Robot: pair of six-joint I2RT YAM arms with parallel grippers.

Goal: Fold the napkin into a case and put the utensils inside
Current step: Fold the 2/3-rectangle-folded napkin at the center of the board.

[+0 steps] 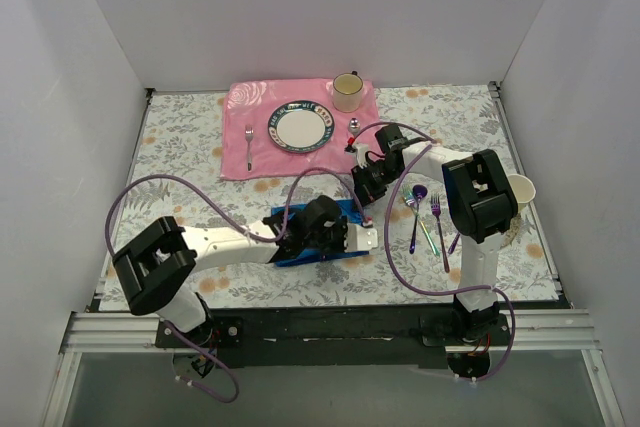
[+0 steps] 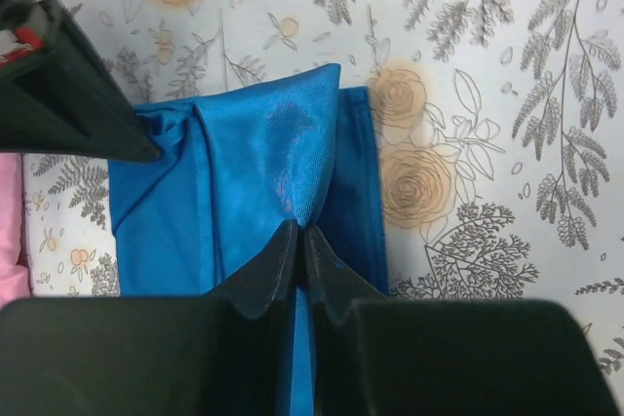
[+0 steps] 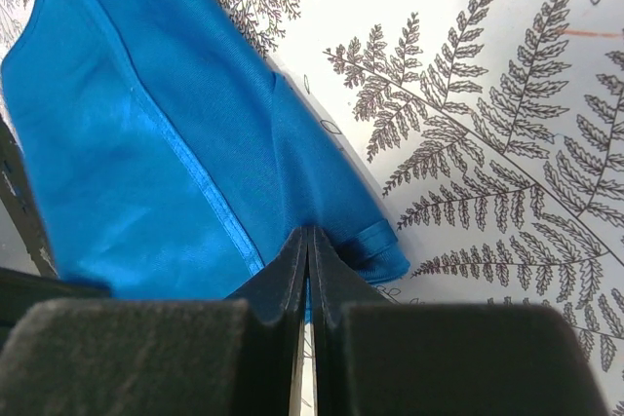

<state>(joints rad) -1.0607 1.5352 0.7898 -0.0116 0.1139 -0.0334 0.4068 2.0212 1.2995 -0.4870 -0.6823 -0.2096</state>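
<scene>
At the table's [image 1: 180, 147] middle, the napkin [image 1: 348, 215] is pinched from both sides: the left gripper [image 2: 300, 231] is pressed shut on a raised fold, the right gripper [image 3: 308, 233] on what seems to be a corner hem. Folding is judged only partly done. No case is formed yet, and the utensils [image 1: 428, 215] lie uncollected to the right.

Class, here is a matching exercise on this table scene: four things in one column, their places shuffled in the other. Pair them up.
1. napkin
2. cream cup
3. plate
4. iridescent utensils

A. on the bare flowered table, right side
B. back right corner of the pink placemat
C. pinched by the left pincer and the right pincer
D. middle of the placemat

Pairs: 1-C, 2-B, 3-D, 4-A.
</scene>
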